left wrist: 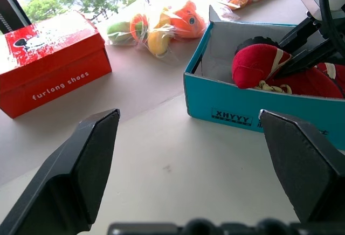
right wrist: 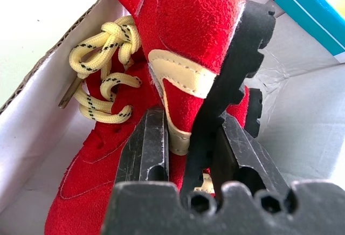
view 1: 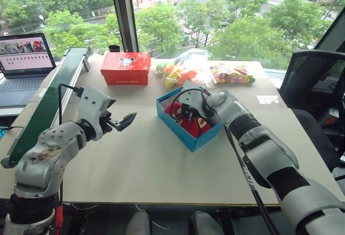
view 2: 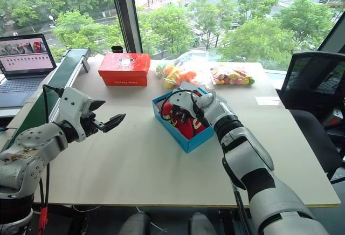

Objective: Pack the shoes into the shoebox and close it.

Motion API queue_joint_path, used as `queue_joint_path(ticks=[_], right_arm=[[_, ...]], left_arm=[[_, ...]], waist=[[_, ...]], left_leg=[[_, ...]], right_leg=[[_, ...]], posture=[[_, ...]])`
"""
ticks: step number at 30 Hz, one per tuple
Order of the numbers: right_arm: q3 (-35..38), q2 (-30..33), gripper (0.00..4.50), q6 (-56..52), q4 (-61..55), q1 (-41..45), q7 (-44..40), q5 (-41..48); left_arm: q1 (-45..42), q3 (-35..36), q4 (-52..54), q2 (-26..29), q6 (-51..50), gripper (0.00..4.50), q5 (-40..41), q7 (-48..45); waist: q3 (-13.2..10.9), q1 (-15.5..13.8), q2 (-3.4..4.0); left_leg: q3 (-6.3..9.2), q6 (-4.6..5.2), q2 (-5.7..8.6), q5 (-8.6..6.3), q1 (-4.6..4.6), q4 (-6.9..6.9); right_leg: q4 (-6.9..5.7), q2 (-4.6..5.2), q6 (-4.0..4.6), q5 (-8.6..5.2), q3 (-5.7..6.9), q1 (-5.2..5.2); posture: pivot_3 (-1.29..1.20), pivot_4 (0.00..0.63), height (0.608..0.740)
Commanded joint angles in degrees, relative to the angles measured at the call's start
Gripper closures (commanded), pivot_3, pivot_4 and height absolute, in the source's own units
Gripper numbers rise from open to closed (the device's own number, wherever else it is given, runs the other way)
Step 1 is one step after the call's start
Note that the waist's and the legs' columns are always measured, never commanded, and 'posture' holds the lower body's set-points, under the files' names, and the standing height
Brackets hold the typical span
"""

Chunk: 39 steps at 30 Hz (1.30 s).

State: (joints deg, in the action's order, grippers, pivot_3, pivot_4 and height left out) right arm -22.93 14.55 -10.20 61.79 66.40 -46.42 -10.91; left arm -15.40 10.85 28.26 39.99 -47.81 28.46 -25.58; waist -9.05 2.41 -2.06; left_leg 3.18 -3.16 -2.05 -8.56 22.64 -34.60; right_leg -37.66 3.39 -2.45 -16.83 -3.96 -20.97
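Observation:
The blue shoebox (view 1: 182, 134) stands open near the middle of the table, its white inside showing. Both red shoes (view 1: 190, 124) are in it. My right gripper (right wrist: 191, 119) reaches down into the box and is shut on one shoe (right wrist: 183, 25), gripping it at its side and black sole as it lies on its side. The other shoe (right wrist: 91, 192) lies flat under it, its yellow laces (right wrist: 105, 68) loose. My left gripper (view 1: 119, 113) hovers open above the table, left of the box, with nothing between its fingers (left wrist: 81, 165).
A red shoe box (view 1: 125, 68) sits at the table's far side. Beside it lie two clear bags of toy fruit (view 1: 180, 73) and sweets (view 1: 232, 74). A laptop (view 1: 24, 62) and a green rail (view 1: 48, 103) are on the left, a black chair (view 1: 315, 84) on the right.

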Motion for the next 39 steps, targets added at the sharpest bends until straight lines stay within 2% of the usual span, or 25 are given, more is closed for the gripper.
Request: queue_joint_path(ticks=[1, 2, 4, 8, 11, 13, 16, 24, 28, 35, 39], right_arm=[[0.0, 0.6, 3.92, -2.9, 4.4, -3.0, 0.2, -2.2], [0.1, 0.6, 3.92, -2.7, 4.5, -3.3, 0.3, -2.5], [0.1, 0.5, 2.92, -2.8, 4.9, -4.0, -0.1, -3.0], [0.6, 0.2, 1.71, -2.6, 5.2, -4.5, 0.7, -2.9], [1.4, 0.4, 0.58, -3.4, 4.1, -3.9, 0.6, -2.6], [1.9, 1.0, 0.04, -4.0, 2.7, -3.4, -0.4, -2.4], [4.2, 3.6, 0.04, -5.8, -2.5, -1.6, -3.8, -0.3], [12.3, 10.4, 0.04, -27.4, -25.8, -0.8, -16.5, 10.7], [12.9, 12.0, 0.04, -30.7, -31.1, -2.2, -15.8, 12.0], [17.0, 10.8, 0.04, -33.9, -36.0, -2.2, -13.6, 17.0], [16.6, 7.9, 1.12, -30.5, -32.6, -1.7, -10.8, 17.1]], left_arm=[[-1.6, 0.2, 0.4, -0.1, 0.5, 0.00, -0.2, -0.2], [-1.7, 0.1, 0.3, -0.1, 0.6, 0.00, -0.2, -0.2], [-2.0, -0.2, 0.1, -0.2, 0.6, 0.00, -0.3, -0.3], [-2.3, -0.5, 0.0, -0.3, 0.7, 0.00, -0.4, -0.3], [-2.6, -0.9, -0.1, -0.4, 0.7, 0.00, -0.4, -0.5], [-2.7, -1.0, -0.2, -0.4, 0.7, 0.00, -0.4, -0.6], [-3.3, -1.6, -0.7, -0.6, 0.8, 0.00, -0.5, -0.9], [-4.7, -2.7, -2.4, -0.8, 1.6, 0.00, -1.2, -1.6], [-5.4, -3.3, -2.9, -1.1, 2.0, 0.00, -1.5, -2.1], [-4.7, -3.1, -2.3, 0.7, 2.1, 0.00, -1.3, -5.0], [-2.9, -1.8, -1.7, 3.3, 2.7, 0.00, -0.2, -8.7]], waist=[[0.0, 0.0, 0.00], [0.0, 0.0, 0.00], [0.0, 0.0, 0.00], [0.0, -0.2, 0.00], [0.0, -0.5, 0.02], [0.0, -0.6, 0.03], [-0.2, -0.8, 0.11], [-1.1, -1.2, 0.31], [-1.1, -0.6, 0.30], [-1.5, 0.2, 0.28], [-1.5, 0.4, 0.29]], left_leg=[[0.00, 0.00, 0.00, 0.00, 0.03, 0.00], [0.00, 0.00, 0.00, 0.00, 0.09, 0.00], [0.00, 0.01, 0.00, 0.00, 0.15, 0.00], [0.01, 0.01, 0.01, 0.01, 0.41, 0.01], [0.04, 0.01, 0.05, 0.00, 0.69, 0.03], [0.03, 0.01, 0.05, -0.05, 0.74, 0.05], [0.03, 0.01, 0.07, -0.06, 0.84, 0.10], [0.03, 0.03, 0.07, -0.04, 2.04, -0.13], [0.02, 0.03, 0.05, -0.04, 2.35, -0.09], [0.00, 0.04, 0.06, -0.03, 2.43, -0.18], [0.01, 0.04, 0.05, -0.03, 2.43, -0.16]], right_leg=[[0.00, 0.00, 0.02, -0.01, 0.00, -0.02], [-0.01, 0.00, 0.01, 0.00, 0.00, -0.06], [-0.01, -0.01, -0.03, 0.02, 0.00, -0.08], [0.00, 0.00, -0.03, 0.03, 0.00, -0.12], [0.04, 0.03, -0.01, 0.04, 0.04, -0.28], [0.15, 0.04, 0.08, 0.10, 0.04, -0.30], [0.20, 0.05, 0.15, 0.14, 0.04, -0.37], [-0.21, 0.03, 0.26, 0.27, 0.02, -1.65], [-0.40, 0.00, 0.30, 0.29, 0.01, -2.10], [-0.42, 0.01, 0.30, 0.32, 0.00, -2.15], [-0.43, -0.01, 0.31, 0.32, 0.00, -2.17]], posture=[[0.00, 0.150, 0.739], [0.00, 0.150, 0.739], [0.00, 0.150, 0.739], [0.00, 0.150, 0.739], [0.00, 0.150, 0.739], [0.00, 0.150, 0.739], [0.00, 0.150, 0.739], [0.00, 0.150, 0.739], [0.00, 0.150, 0.739], [0.00, 0.150, 0.739], [0.00, 0.150, 0.739]])
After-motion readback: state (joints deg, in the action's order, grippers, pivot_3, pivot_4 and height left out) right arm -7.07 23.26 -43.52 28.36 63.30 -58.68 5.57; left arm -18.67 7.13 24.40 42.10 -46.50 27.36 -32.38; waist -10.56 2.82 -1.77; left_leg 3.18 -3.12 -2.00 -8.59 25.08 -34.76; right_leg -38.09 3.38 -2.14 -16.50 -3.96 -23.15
